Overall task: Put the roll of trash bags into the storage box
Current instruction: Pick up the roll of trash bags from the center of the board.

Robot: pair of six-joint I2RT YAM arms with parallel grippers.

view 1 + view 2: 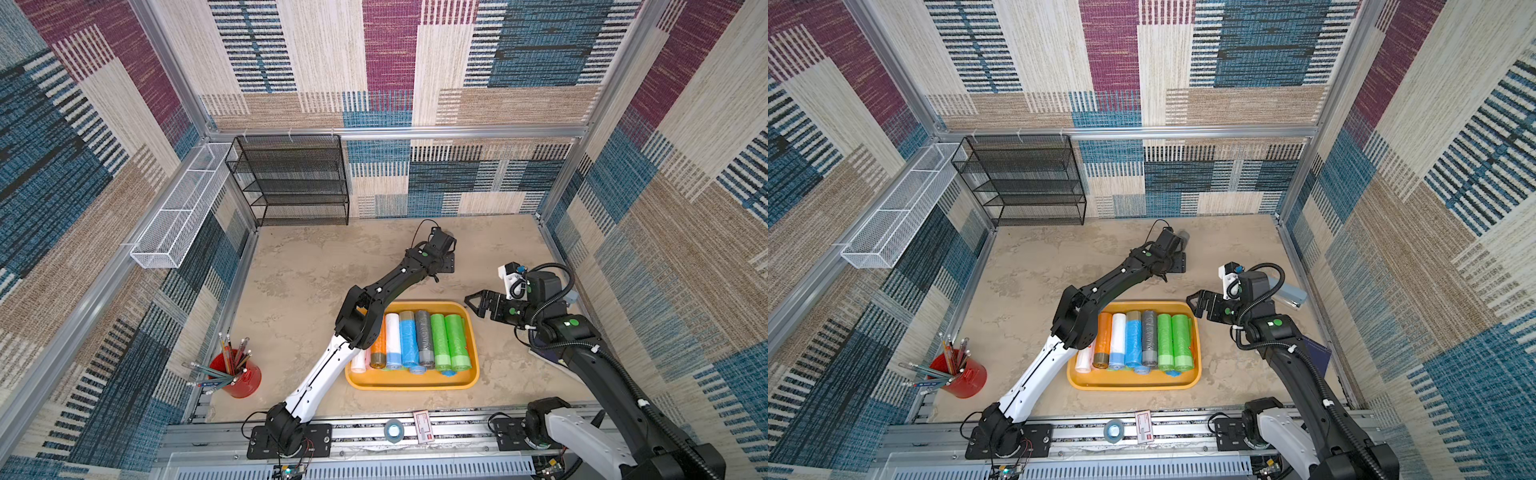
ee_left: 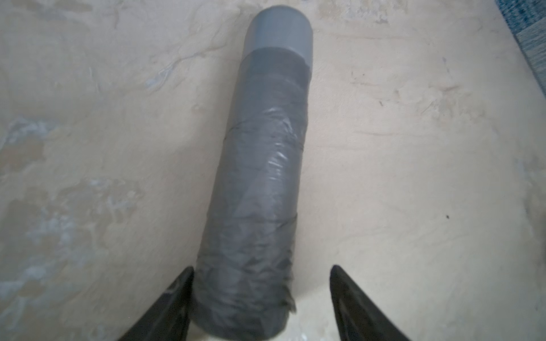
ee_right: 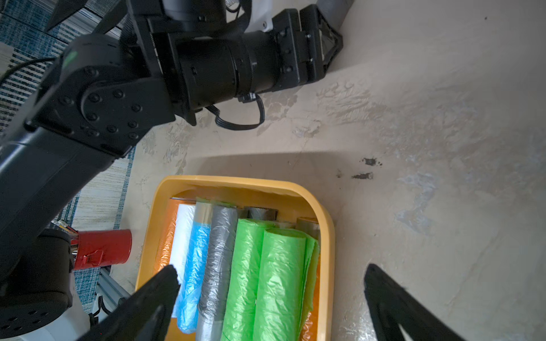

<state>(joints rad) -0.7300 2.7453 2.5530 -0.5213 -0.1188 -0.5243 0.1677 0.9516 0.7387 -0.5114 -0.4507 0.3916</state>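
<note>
While left hand [image 2: 261, 268] straddles roll [image 2: 266, 147], bare table [image 2: 413, 177] surrounds.

In both top views the roll [image 1: 1184, 237] is largely hidden under the left arm [image 1: 1121, 276], one grey end being seen; a box [image 1: 1133, 384] corner is covered likewise. In the left wrist view the roll's near end and the left tool [image 2: 261, 266] are cut off.

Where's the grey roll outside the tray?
The dark grey roll lies on the table beyond the yellow-orange tray, between the open jaws of the left gripper (left wrist view).
</note>
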